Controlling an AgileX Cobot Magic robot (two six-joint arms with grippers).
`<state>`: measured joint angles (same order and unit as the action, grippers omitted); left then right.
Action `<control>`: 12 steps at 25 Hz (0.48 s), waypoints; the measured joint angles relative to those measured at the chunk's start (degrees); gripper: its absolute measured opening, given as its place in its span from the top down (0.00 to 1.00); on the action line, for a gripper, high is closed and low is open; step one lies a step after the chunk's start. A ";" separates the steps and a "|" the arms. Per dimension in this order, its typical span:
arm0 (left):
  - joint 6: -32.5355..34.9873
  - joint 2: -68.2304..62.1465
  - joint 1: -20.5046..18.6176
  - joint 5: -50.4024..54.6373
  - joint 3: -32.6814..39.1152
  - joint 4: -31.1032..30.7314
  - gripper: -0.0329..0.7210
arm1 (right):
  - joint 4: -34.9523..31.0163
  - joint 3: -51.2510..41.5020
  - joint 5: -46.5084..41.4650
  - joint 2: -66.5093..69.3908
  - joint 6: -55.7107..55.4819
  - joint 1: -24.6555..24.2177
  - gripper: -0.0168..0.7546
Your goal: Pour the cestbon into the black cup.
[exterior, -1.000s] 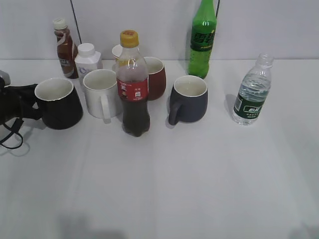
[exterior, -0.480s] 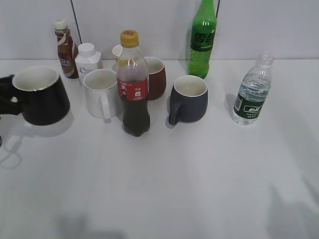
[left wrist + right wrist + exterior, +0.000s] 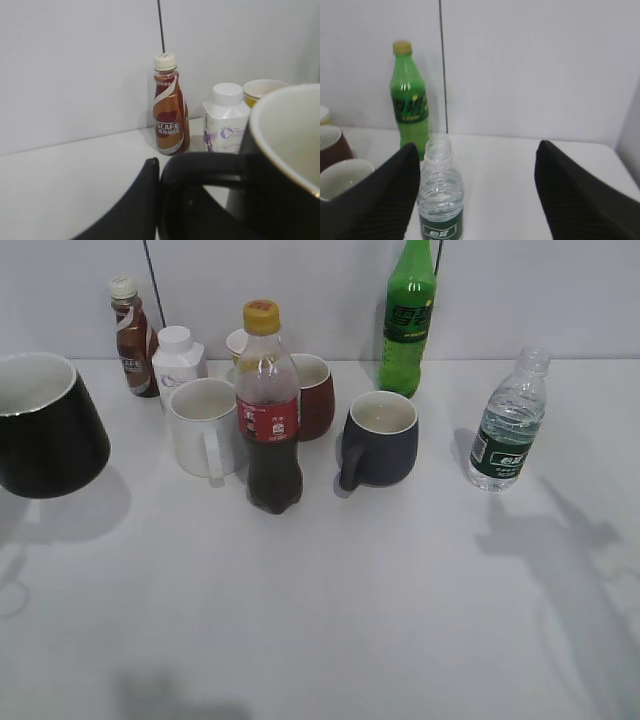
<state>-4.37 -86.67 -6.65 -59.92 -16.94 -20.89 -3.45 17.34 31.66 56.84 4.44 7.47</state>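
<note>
Exterior view: glossy black tapered mug is raised at far left, off the white tabletop; small clear ribbed water bottle with dark green label stands uncapped at right, ungrasped, so pouring is not yet done. Left wrist view: left gripper is clenched on the mug's loop handle. Right wrist view: right gripper is spread wide, the bottle near its left finger. Pale plain wall behind.

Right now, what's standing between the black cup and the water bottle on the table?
In the exterior view, between the black cup and the cestbon stand the white mug, cola bottle and dark grey mug.
</note>
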 joint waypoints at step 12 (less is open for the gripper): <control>0.71 10.20 10.95 13.42 0.10 15.29 0.89 | 10.13 -0.31 34.74 44.19 -5.57 0.00 0.26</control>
<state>-3.66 -76.46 4.30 -46.51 -16.83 -5.60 6.68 17.03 66.40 101.03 -1.13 7.47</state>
